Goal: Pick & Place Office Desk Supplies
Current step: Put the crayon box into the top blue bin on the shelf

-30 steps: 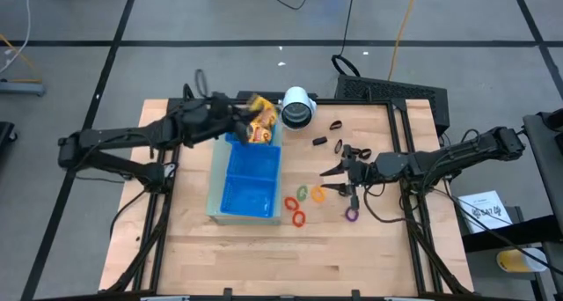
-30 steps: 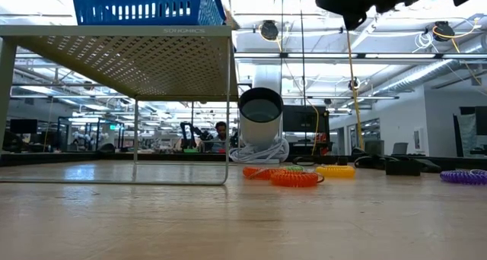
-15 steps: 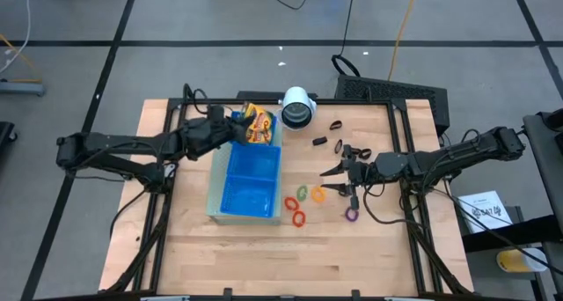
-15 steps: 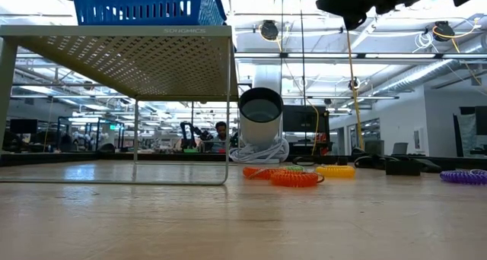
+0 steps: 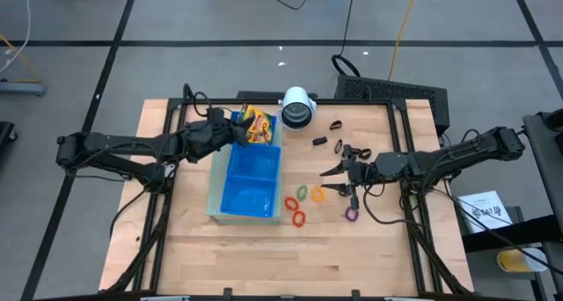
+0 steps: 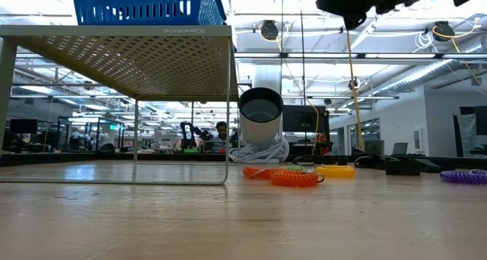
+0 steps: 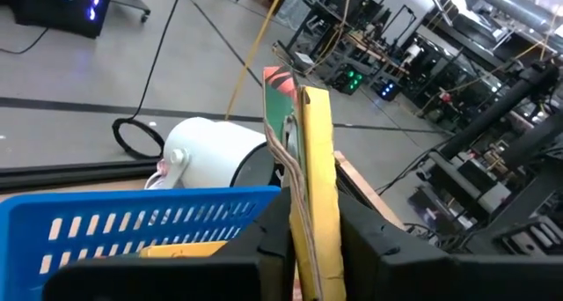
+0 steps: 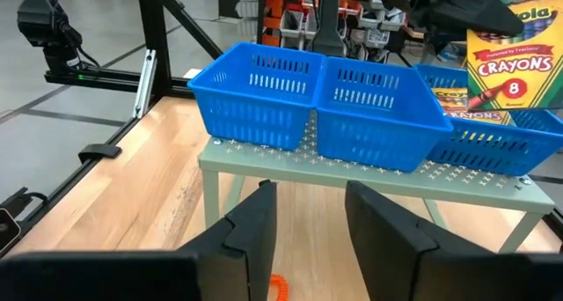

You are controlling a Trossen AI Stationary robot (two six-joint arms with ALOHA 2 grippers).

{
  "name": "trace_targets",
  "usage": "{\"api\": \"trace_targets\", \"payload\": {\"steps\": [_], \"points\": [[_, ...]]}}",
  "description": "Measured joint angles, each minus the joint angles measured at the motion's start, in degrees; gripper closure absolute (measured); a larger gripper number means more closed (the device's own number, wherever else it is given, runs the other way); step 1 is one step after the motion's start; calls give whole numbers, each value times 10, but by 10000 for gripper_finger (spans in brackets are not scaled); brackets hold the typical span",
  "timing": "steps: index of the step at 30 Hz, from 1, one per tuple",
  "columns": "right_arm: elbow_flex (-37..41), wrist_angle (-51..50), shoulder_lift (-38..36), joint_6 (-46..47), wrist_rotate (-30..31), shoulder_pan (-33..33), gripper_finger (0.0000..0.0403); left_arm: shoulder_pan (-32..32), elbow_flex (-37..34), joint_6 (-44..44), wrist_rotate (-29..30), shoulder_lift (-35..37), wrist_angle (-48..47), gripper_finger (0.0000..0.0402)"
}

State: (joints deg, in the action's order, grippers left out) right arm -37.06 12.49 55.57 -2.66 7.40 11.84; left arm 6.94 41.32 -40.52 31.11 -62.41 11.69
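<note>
1. Left end effector (image 5: 236,129) is hovering over the far compartment of the blue tray (image 5: 244,194), with its two fingers (image 7: 369,248) opening around a yellow-and-green crayon box (image 7: 310,178); the box is standing upright on edge between them
2. Seen from the right wrist camera, that crayon box (image 8: 515,50) is hanging above the far compartment, where further crayon boxes (image 8: 475,106) are already lying
3. Blue tray is resting on a pale perforated metal stand (image 6: 137,51) that is sitting on the wooden table (image 5: 176,239)
4. White cylinder (image 5: 297,107) with a dark centre is lying on its side just beyond the far end of the tray, near the table's back edge
5. Right end effector (image 5: 339,179) is waiting high over the table to the right of the tray, with its fingers (image 8: 255,231) standing partly apart and holding nothing
6. Coloured rings are lying on the table between the tray and the right end effector: two red rings (image 5: 293,210), a green ring (image 5: 303,194), an orange ring (image 5: 318,194) and a purple ring (image 5: 352,215)
7. Small black clips (image 5: 327,135) are lying on the table near the cylinder, well apart from the rings
</note>
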Motion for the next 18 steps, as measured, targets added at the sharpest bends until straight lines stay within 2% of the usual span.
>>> {"api": "trace_targets", "payload": {"steps": [4, 11, 15, 18], "points": [[0, 0, 0, 0, 0, 0, 277, 0, 0, 2, 0, 0, 5, 306], [0, 0, 0, 0, 0, 0, 277, 0, 0, 15, 0, 0, 5, 196], [0, 0, 0, 0, 0, 0, 277, 2, 0, 58, 3, 0, 6, 143], [0, 0, 0, 3, 0, 0, 277, 1, 0, 94, 15, 6, 5, 120]]}}
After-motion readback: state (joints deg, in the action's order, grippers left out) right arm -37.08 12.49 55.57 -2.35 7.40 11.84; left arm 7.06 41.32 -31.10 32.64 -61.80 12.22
